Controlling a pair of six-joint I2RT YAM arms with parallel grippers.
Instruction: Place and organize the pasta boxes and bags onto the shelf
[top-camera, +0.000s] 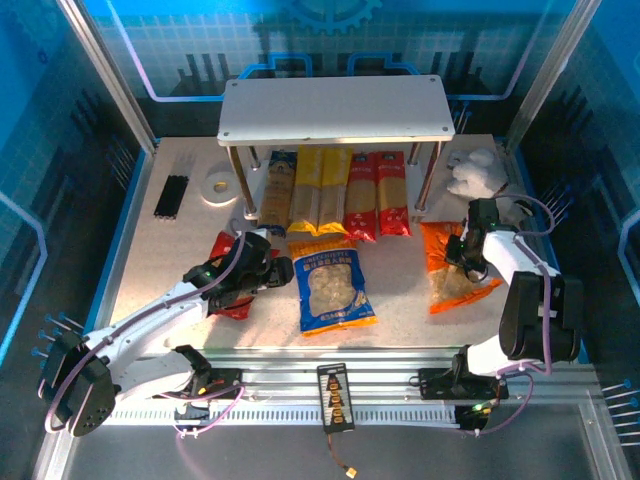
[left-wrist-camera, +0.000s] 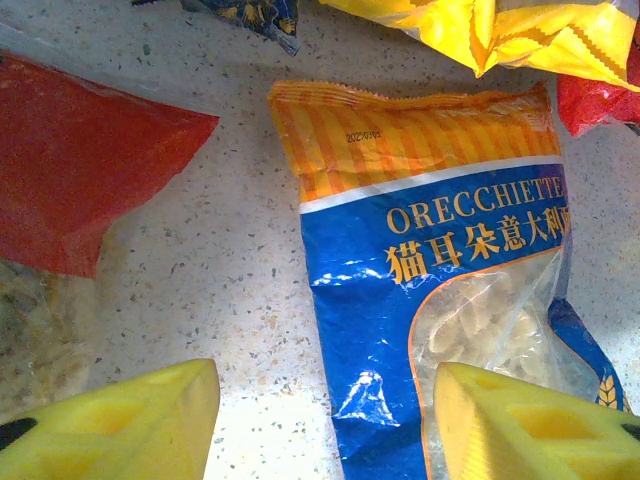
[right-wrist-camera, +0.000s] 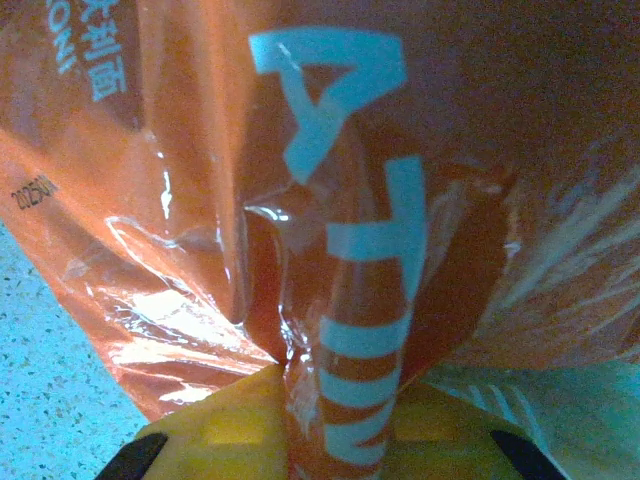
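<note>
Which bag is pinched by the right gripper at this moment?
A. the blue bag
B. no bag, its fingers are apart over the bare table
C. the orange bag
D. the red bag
C: the right wrist view shows a fold of the orange bag squeezed between the yellow fingers of the right gripper.

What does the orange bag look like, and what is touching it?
The orange bag is a shiny, crinkly plastic pillow pack with pale blue lettering and a clear window showing pasta. It lies on the speckled table, just in front of the shelf's right end. The right gripper pinches a fold of its film between yellow fingers, toward the bag's far end.
</note>
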